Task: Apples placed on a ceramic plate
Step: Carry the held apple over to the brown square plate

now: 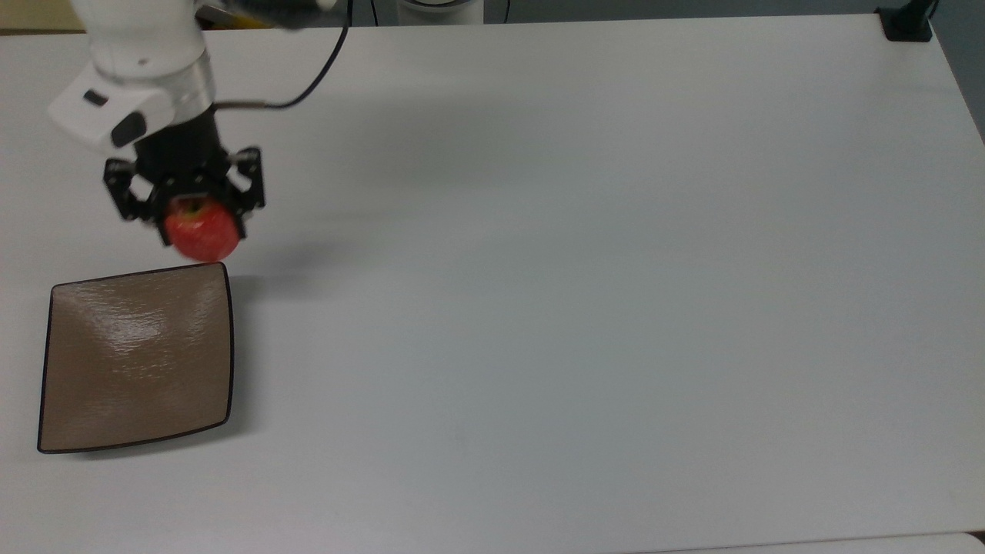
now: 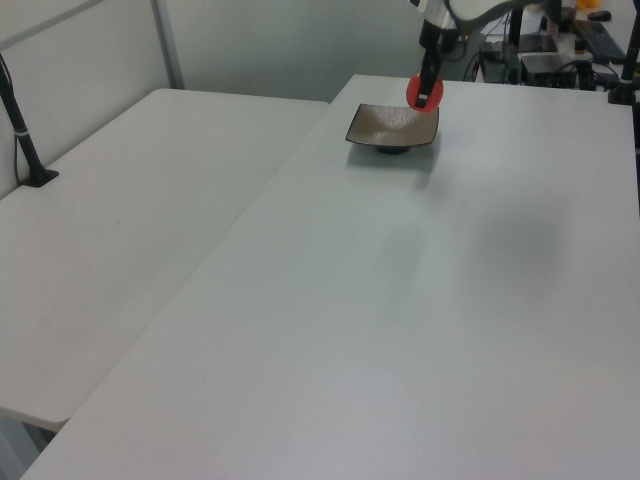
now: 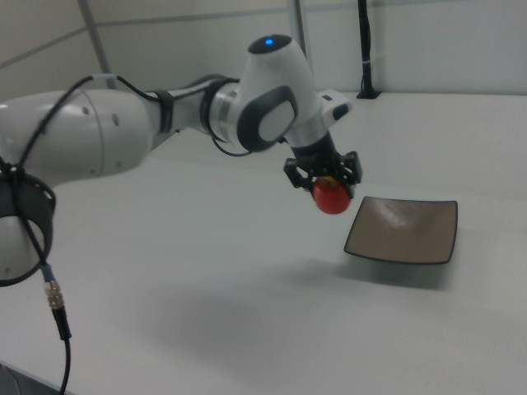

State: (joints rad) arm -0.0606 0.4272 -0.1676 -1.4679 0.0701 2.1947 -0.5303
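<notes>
Top view: claw (image 1: pixel 202 219) closed on the red apple (image 1: pixel 202 232), held above the white worktop (image 1: pixel 585 269), with the tan ceramic plate (image 1: pixel 131 362) lying just below it in frame.

A robotics lab or test room; a broad plain white surface (image 1: pixel 616 308) stands beside a second white table (image 2: pixel 130 230) on the left view's left; black camera poles (image 2: pixel 20 120) are clamped at the edges; grey partition walls (image 2: pixel 250 40) close the far side; equipment benches with cables (image 2: pixel 540 50) stand behind.
</notes>
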